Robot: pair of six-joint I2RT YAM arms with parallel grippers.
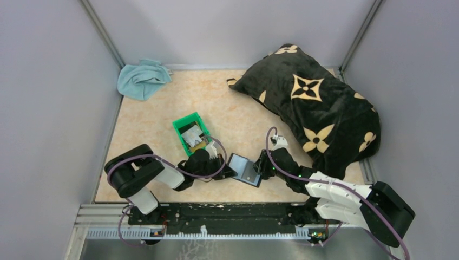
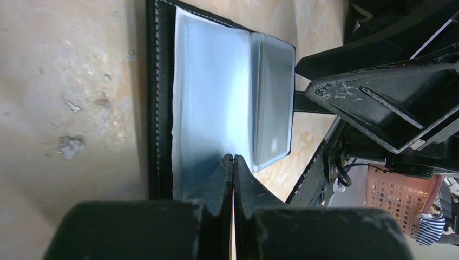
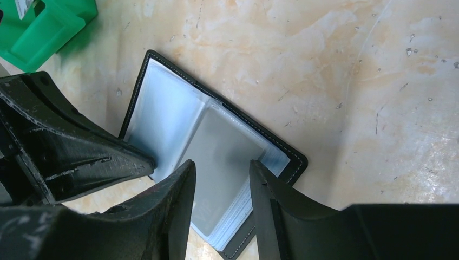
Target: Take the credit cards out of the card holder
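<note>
The black card holder [image 1: 244,169] lies open on the table between my two grippers, its glossy pale sleeves facing up. A grey credit card [image 3: 219,146] sits inside the right-hand sleeve, also seen as the grey credit card [image 2: 273,103] in the left wrist view. My left gripper [image 2: 233,158] is shut, its tips resting on the near edge of the left sleeve panel. My right gripper [image 3: 222,165] is open, its fingers straddling the near end of the grey card without clamping it. More cards [image 1: 192,135], one pale and one dark, lie in the green bin.
The green bin [image 1: 183,124] stands just behind the left gripper [image 1: 226,172]. A big black pillow with tan flower marks [image 1: 314,103] fills the back right, close to the right arm. A light blue cloth [image 1: 142,78] lies in the back left corner.
</note>
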